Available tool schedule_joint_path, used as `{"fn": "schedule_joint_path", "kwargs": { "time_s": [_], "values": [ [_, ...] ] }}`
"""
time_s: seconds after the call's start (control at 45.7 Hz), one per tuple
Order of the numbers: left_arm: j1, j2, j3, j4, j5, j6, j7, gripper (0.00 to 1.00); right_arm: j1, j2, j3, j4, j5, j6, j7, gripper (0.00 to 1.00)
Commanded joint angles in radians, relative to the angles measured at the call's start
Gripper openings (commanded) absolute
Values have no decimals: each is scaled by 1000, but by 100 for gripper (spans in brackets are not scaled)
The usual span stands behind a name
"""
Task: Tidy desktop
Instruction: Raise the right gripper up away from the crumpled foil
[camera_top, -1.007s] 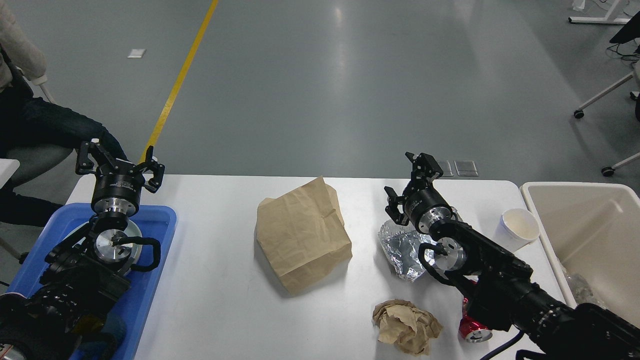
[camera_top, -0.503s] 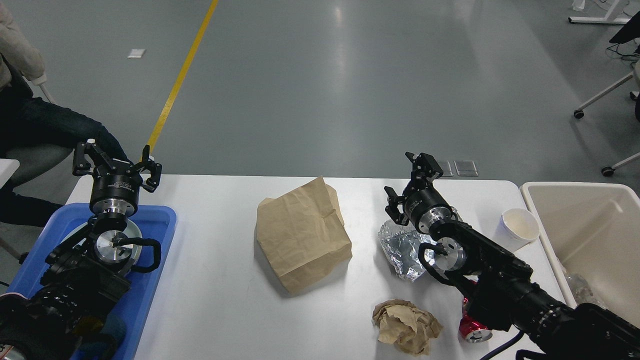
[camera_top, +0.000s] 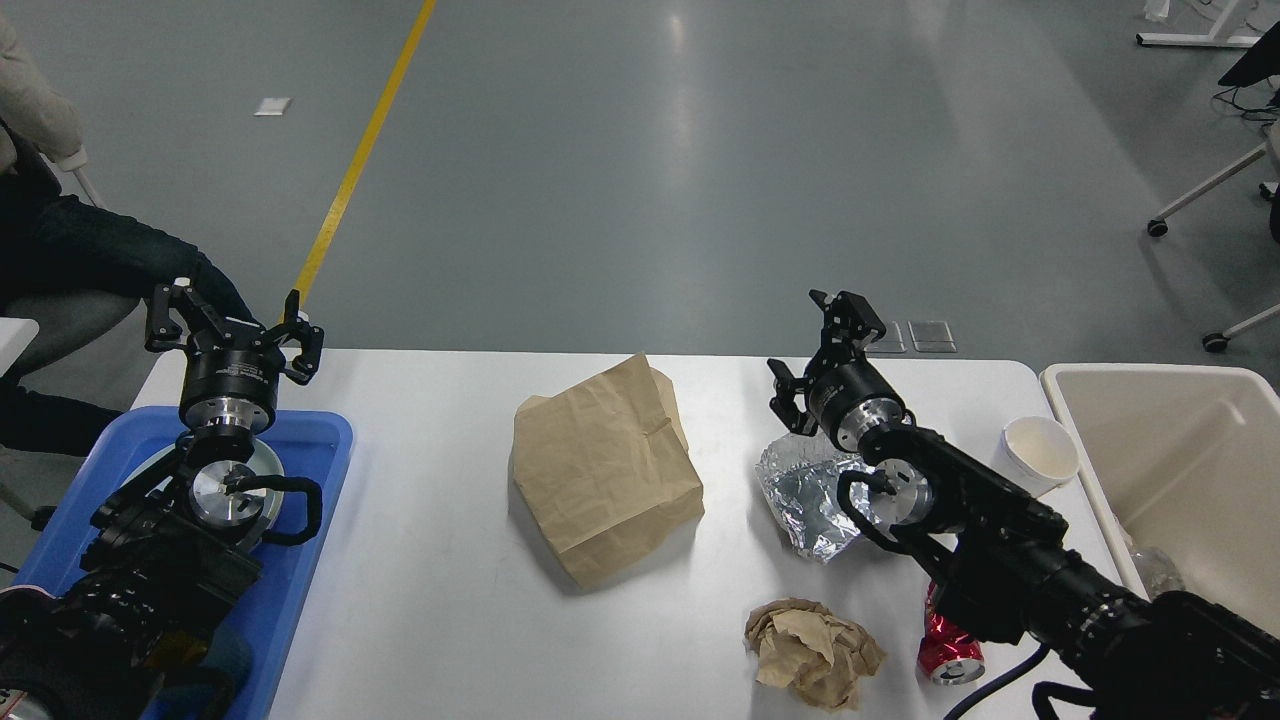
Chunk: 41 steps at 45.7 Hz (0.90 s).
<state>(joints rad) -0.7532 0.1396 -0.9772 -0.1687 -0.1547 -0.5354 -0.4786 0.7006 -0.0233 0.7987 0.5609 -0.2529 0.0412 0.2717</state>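
The white desktop (camera_top: 430, 600) carries a brown paper bag (camera_top: 603, 470) in the middle, crumpled silver foil (camera_top: 805, 495) to its right, a crumpled brown paper ball (camera_top: 812, 652) near the front, a crushed red can (camera_top: 950, 655) and a white paper cup (camera_top: 1037, 452). My left gripper (camera_top: 233, 325) stands open and empty above the far end of the blue tray (camera_top: 300, 560). My right gripper (camera_top: 818, 345) is open and empty, raised just beyond the foil.
A beige bin (camera_top: 1180, 450) stands off the desktop's right end with some clear wrapping inside. A seated person (camera_top: 60, 240) is at the far left. Office chair legs (camera_top: 1200, 200) show at the far right on the grey floor.
My right gripper has lifted slightly and shifted a little up and away from the foil. My left gripper stayed still over the tray. Nothing on the desktop moved.
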Motion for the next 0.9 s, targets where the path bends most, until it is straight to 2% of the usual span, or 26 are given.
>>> {"fn": "schedule_joint_path", "kwargs": {
  "time_s": [0.0,0.131,0.263,0.875],
  "values": [
    [0,0,0,0,0,0,0,96,63,-66,-1,-4,1,0,0,100],
    [0,0,0,0,0,0,0,96,106,-168,5,-4,1,0,0,100],
    [0,0,0,0,0,0,0,96,106,-218,7,-7,1,0,0,100],
    [0,0,0,0,0,0,0,96,76,-214,2,-7,3,2,7,100]
  ]
}}
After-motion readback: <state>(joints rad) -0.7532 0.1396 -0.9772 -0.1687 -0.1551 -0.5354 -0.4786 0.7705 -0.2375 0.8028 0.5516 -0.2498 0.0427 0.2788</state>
